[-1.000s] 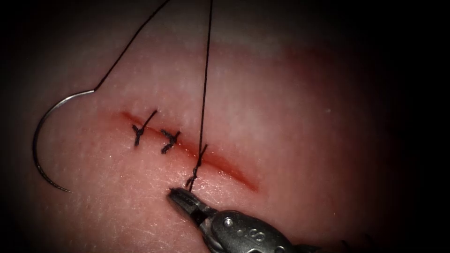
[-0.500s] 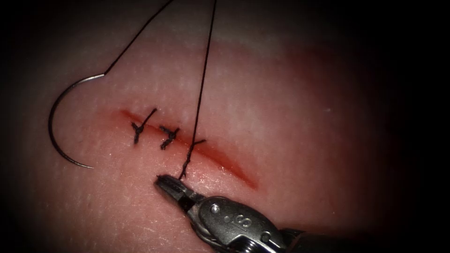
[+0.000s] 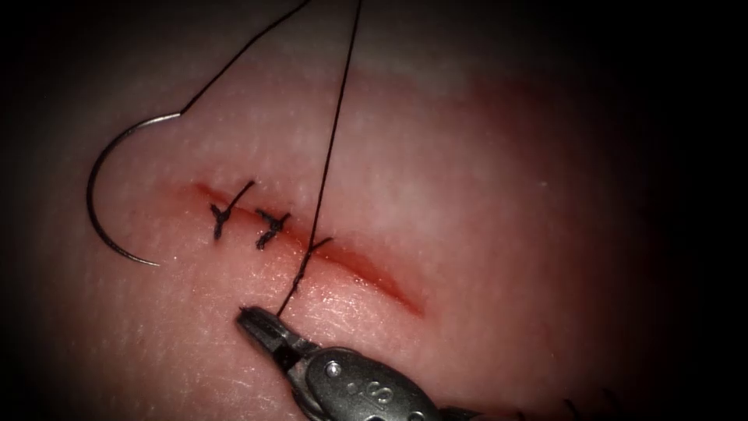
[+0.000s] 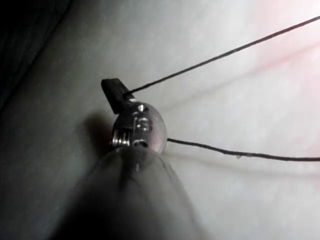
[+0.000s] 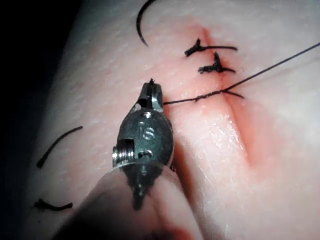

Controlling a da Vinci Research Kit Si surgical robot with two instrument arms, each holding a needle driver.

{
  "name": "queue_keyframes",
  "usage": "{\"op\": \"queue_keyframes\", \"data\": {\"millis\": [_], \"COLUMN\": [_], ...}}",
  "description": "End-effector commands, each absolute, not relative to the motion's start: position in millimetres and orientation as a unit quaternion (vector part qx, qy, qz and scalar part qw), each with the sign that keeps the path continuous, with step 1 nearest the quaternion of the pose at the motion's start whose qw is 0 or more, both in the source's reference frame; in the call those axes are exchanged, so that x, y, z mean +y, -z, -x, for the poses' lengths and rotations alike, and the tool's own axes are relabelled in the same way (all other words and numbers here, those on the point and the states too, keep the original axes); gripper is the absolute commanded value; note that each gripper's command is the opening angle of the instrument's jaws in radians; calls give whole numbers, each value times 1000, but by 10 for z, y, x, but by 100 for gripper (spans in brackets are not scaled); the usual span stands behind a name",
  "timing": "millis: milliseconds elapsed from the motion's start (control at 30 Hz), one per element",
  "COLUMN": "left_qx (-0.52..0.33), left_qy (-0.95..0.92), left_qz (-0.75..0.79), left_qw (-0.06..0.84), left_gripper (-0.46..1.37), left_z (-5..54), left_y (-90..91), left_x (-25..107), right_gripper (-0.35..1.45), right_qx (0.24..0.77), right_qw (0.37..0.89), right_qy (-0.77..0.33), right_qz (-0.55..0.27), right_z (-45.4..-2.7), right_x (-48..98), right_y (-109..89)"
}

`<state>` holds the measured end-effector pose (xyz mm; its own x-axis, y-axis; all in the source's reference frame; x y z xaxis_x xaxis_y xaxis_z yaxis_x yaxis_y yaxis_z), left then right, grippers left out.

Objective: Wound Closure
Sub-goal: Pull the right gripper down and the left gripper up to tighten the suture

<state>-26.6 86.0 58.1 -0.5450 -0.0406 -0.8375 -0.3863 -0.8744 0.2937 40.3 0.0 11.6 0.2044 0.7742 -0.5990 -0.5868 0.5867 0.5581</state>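
Pale pink tissue (image 3: 483, 195) formed the whole working surface, darkening toward its edges. A red cut (image 3: 358, 265) ran slantwise across its middle, wet with red fluid (image 3: 374, 274) along its right half. The right tool (image 3: 261, 327) lay over the near edge of the tissue, its jaws pressed together on the short end of the thread (image 3: 331, 148) just short of the cut; the right wrist view showed that tool (image 5: 151, 92) pinching the strand (image 5: 200, 97) at its tip. From there the thread crossed the cut at a third knot (image 3: 308, 261) and rose straight toward the far edge. In the left wrist view the left tool (image 4: 116, 94) gripped the thread (image 4: 215, 59) with closed jaws, a second strand passing beside its wrist. The needle (image 3: 97, 195) rested free on the tissue left of the cut, held by neither tool and not in the tissue, its thread trailing toward the far edge. Two finished stitches (image 3: 241, 220) sat on the cut's left end. Cut ends (image 5: 52, 147) lay near the tissue's edge in the right wrist view.
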Motion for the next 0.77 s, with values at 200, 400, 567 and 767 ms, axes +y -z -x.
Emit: {"op": "queue_keyframes", "data": {"millis": [200,400,567,767], "left_qx": [226,227,227,229], "left_qy": [-850,-849,-849,-849], "left_qz": [465,466,466,465], "left_qw": [102,102,102,103], "left_gripper": [-35,-35,-35,-35], "left_z": [267,265,264,264], "left_y": [-580,-579,-578,-576], "left_x": [863,862,860,858], "right_gripper": [-35,-35,-35,-35], "right_qx": [449,451,452,451], "right_qw": [771,771,771,772], "right_qy": [-438,-435,-433,-433], "right_qz": [-107,-112,-114,-115], "right_z": [-410,-414,-414,-413], "right_x": [-10,-13,-11,-8], "right_y": [-125,-125,-125,-128]}}
